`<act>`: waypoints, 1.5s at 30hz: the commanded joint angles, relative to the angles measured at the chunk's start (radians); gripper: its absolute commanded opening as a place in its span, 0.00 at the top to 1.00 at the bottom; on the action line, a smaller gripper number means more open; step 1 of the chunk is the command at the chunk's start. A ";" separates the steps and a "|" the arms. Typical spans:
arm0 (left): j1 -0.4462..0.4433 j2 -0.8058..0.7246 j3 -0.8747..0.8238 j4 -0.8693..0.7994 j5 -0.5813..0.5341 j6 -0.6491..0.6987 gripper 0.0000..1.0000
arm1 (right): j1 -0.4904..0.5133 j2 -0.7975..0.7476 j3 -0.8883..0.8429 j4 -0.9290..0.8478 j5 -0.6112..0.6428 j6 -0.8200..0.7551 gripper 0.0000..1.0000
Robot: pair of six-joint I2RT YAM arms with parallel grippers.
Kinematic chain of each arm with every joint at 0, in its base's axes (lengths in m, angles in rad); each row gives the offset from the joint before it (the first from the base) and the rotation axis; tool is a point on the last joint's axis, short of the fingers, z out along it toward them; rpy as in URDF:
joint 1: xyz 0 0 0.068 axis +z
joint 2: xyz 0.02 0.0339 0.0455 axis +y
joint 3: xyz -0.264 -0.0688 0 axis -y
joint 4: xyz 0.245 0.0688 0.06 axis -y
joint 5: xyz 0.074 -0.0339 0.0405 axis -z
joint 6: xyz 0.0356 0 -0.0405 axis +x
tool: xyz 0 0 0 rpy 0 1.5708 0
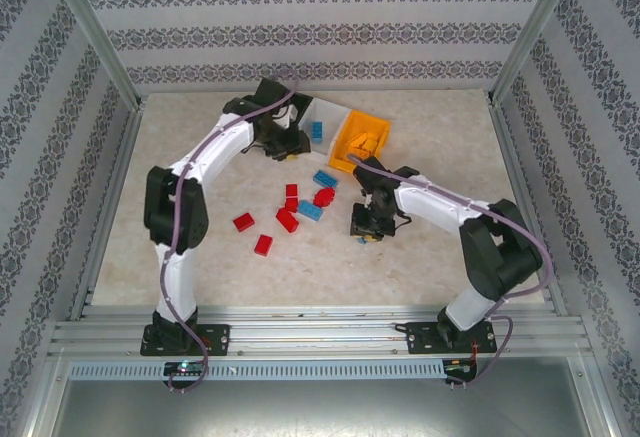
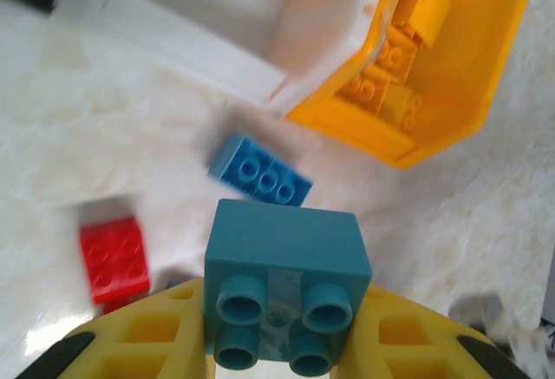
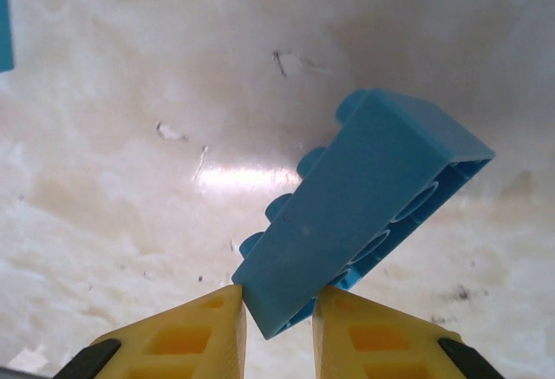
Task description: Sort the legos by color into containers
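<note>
Evidently both arms are at the carrying step, each with a blue piece in hand. The left pincer [image 2: 279, 340] has its yellow fingers closed on a square four-stud blue brick [image 2: 286, 253], studs facing the camera. It is held near the table's [image 1: 440, 267] far edge, just short of the white bin [image 2: 217, 58] and the orange bin [image 2: 486, 75] (the latter already has orange bricks [image 2: 390, 58] inside). A loose blue brick [image 2: 260, 171] and a red brick [image 2: 113, 258] lie on the table beneath it. The right pincer [image 3: 279, 310] grips a long blue brick [image 3: 364, 197] by one lower corner, so the piece juts out tilted beyond the fingertips. It sits over bare table near the middle, right of the scattered red bricks [image 1: 287, 220]. Next, each load needs moving over whichever bin is meant for blue, not the orange one, and then letting go. The right's corner hold looks slight and may slip on the way.
</note>
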 commanded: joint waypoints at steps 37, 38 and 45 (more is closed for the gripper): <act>-0.012 -0.753 -0.776 -0.021 -0.117 -0.055 0.19 | -0.155 0.341 0.723 0.052 -0.181 -0.008 0.77; -0.013 -0.802 -0.827 -0.028 -0.117 -0.063 0.19 | -0.155 0.382 0.785 0.047 -0.184 -0.011 0.77; -0.013 -0.996 -0.999 -0.141 -0.144 -0.077 0.18 | -0.164 0.628 1.146 0.013 -0.211 0.007 0.77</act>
